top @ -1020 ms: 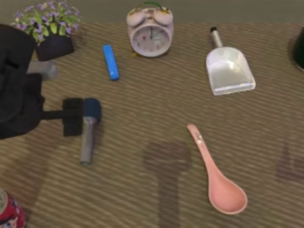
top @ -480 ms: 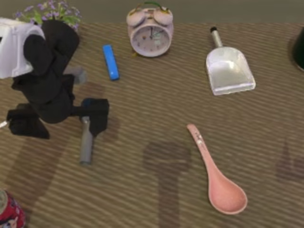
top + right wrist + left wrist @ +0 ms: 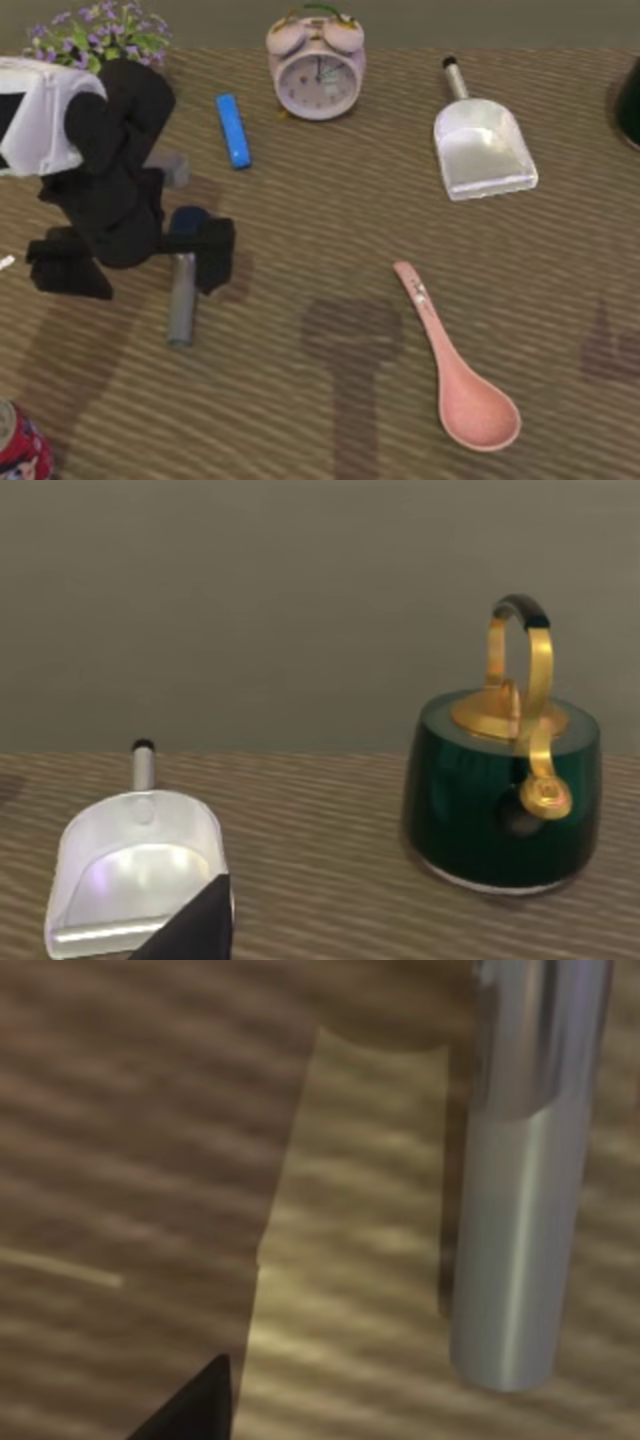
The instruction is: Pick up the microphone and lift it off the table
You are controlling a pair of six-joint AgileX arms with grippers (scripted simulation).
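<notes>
The mic (image 3: 181, 300) lies flat on the surface (image 3: 330, 230) at its left side, grey handle toward the near edge, navy head away. The left gripper (image 3: 190, 252) sits over the head end; whether its fingers grip it I cannot tell. Farther back stand a blue bar (image 3: 233, 130) and a clock (image 3: 316, 68).

navy-headed grey microphone (image 3: 182, 290), brown-tan striped table (image 3: 330, 200)
</notes>
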